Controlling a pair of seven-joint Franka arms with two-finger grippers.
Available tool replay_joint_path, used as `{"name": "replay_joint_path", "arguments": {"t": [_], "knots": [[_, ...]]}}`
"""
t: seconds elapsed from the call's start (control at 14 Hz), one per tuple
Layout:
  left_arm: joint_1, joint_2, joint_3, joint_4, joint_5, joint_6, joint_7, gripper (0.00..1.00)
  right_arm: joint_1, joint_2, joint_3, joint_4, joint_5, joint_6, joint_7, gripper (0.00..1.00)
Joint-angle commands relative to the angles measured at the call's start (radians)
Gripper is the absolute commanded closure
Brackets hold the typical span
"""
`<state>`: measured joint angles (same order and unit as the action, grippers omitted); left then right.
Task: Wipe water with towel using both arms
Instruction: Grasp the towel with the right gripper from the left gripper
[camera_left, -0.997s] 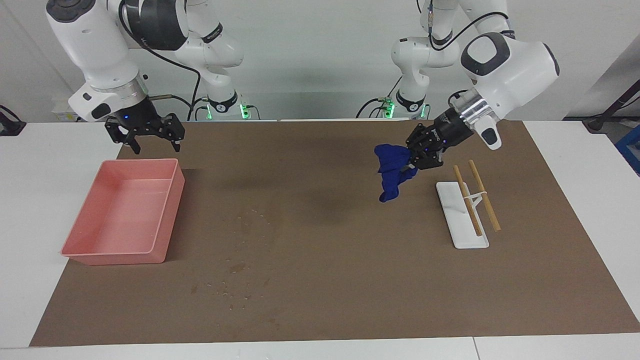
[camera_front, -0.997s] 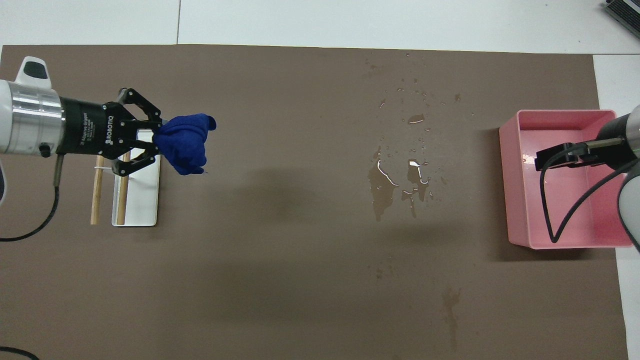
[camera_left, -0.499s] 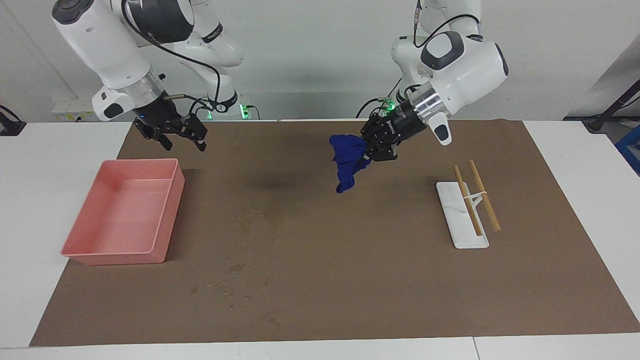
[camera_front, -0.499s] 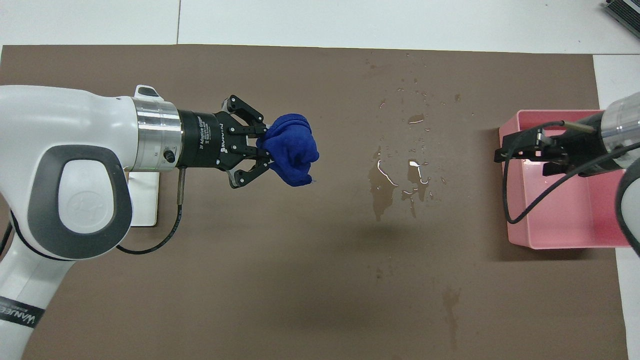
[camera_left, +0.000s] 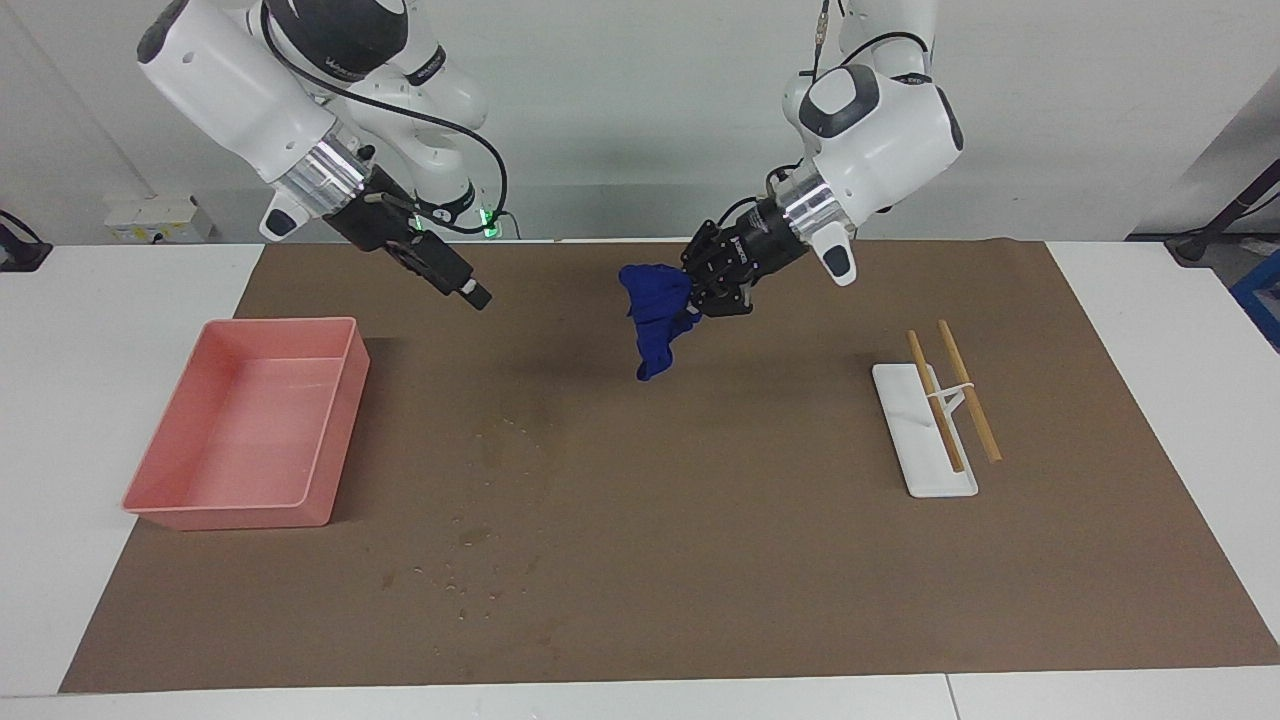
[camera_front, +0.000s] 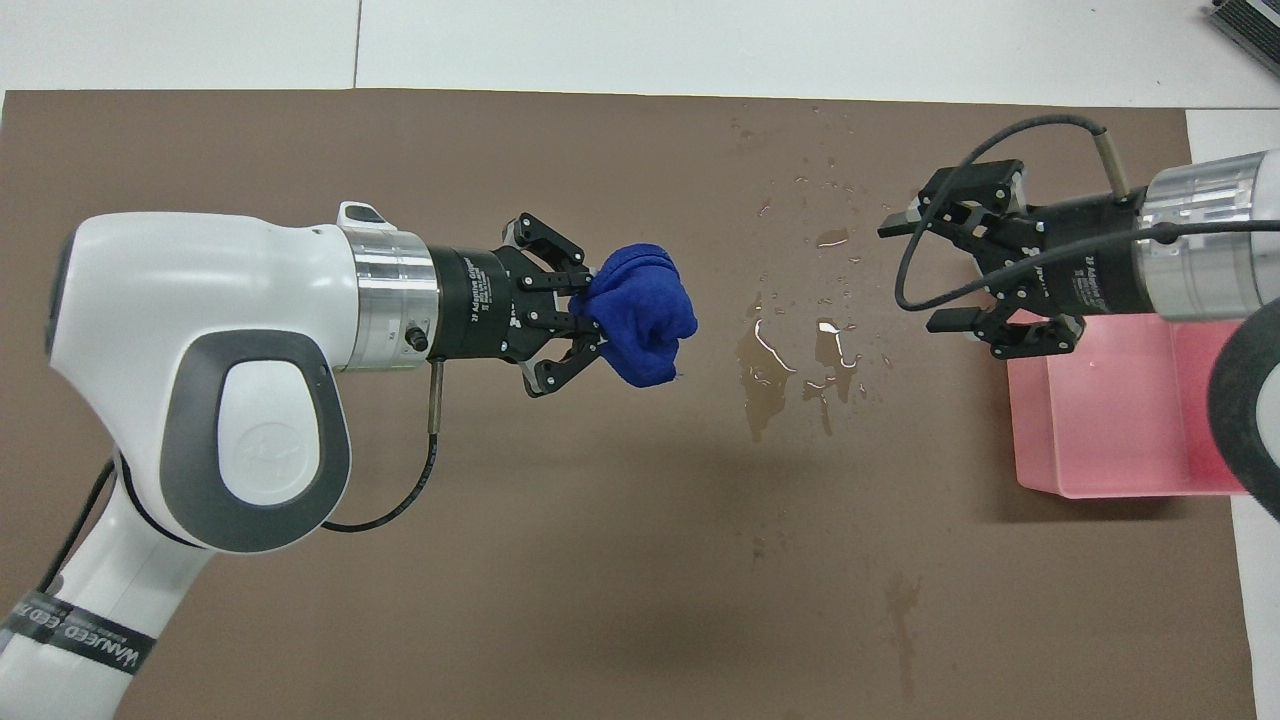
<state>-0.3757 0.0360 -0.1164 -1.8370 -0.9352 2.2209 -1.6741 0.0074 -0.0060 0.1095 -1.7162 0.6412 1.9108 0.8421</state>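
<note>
Over the last second the left gripper (camera_front: 585, 318), fingers clamped on the crumpled deep-blue cloth towel (camera_front: 640, 315), has carried it off the flat white rack with two wooden sticks (camera_left: 935, 420) and toward the middle of the brown paper mat (camera_left: 760, 560); the towel now hangs in the air, clear of the mat, with one corner drooping (camera_left: 655, 350). It is well apart from the rack and short of the spilled water (camera_front: 790, 365), a darker wet blotch with glistening droplets lying on the mat between the towel and the shallow pink plastic tray (camera_left: 250, 435). In the same interval the right gripper (camera_front: 935, 270) has swung away from above the tray and now points toward the towel with its fingers spread wide and nothing between them; it sits over the mat by the tray's edge, above the tray-side fringe of the spill. Reading: both arms are converging, so a handover or two-handed hold of the towel looks to be the step in hand. No wiping yet, and the water appears untouched
</note>
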Motion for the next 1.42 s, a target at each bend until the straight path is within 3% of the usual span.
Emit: {"name": "replay_joint_path", "arguments": {"t": [0.0, 0.43, 0.93, 1.35], "knots": [[-0.069, -0.028, 0.011, -0.028, -0.02, 0.089, -0.003, 1.0, 0.046, -0.025, 0.001, -0.045, 0.084, 0.091, 0.185, 0.0], [-0.221, -0.018, 0.011, -0.08, -0.014, 0.428, 0.008, 1.0, 0.16, -0.06, 0.002, -0.135, 0.086, 0.149, 0.255, 0.0], [-0.23, -0.019, 0.006, -0.082, -0.022, 0.451, -0.004, 1.0, 0.164, -0.074, 0.002, -0.169, 0.086, 0.148, 0.241, 0.0], [-0.258, -0.018, 0.007, -0.082, -0.025, 0.474, -0.003, 1.0, 0.187, -0.055, 0.004, -0.171, 0.086, 0.224, 0.245, 0.0]]}}
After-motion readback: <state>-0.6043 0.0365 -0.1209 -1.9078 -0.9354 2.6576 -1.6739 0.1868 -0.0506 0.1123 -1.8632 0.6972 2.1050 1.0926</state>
